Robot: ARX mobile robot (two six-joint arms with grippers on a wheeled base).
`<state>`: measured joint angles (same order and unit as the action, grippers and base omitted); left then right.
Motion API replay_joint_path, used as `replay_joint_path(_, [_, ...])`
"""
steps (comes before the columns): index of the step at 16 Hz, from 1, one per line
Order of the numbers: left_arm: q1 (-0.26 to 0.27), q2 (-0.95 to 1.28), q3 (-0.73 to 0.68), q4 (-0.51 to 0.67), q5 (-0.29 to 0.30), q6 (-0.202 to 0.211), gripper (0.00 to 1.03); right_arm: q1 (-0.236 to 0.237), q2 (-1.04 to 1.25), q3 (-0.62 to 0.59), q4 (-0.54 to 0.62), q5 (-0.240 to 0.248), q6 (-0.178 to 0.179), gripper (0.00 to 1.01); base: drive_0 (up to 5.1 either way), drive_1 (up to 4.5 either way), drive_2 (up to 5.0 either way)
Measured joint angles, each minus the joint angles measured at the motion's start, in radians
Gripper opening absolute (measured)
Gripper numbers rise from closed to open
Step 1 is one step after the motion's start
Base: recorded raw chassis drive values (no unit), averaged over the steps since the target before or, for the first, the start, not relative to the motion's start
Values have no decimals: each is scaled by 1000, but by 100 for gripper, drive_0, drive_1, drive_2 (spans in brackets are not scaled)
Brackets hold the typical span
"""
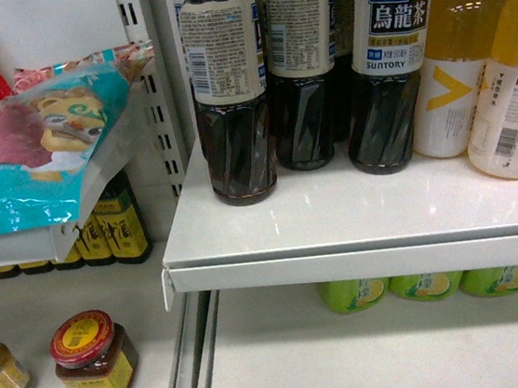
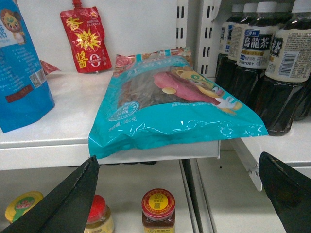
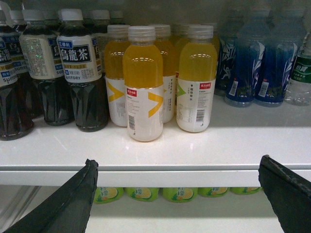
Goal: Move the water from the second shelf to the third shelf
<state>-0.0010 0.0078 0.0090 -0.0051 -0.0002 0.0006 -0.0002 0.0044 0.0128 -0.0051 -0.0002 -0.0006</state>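
Note:
The water (image 3: pixel 302 74), a clear bottle with a dark green label, is cut off at the far right edge of the right wrist view, standing on the white shelf (image 3: pixel 160 158) beside blue-labelled bottles (image 3: pixel 252 63). My right gripper (image 3: pixel 178 167) is open and empty, in front of that shelf's front edge and well left of the water, facing the yellow drink bottles (image 3: pixel 144 82). My left gripper (image 2: pixel 177 165) is also open and empty, held before the neighbouring bay below a teal snack bag (image 2: pixel 170 102). Neither gripper shows in the head view.
Dark oolong tea bottles (image 1: pixel 229 94) and yellow drinks (image 1: pixel 508 81) fill the shelf (image 1: pixel 358 239). Green bottles (image 3: pixel 141 193) stand on the shelf below. In the left bay are sauce jars (image 2: pixel 158 211), a red pouch (image 2: pixel 85 41) and a blue bag (image 2: pixel 19 73).

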Motion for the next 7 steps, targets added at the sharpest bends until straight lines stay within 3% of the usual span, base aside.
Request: replay_joint_path(7, [0, 0, 0, 0, 0, 0, 98, 0, 0, 0, 0, 0, 0, 98, 0, 0, 0])
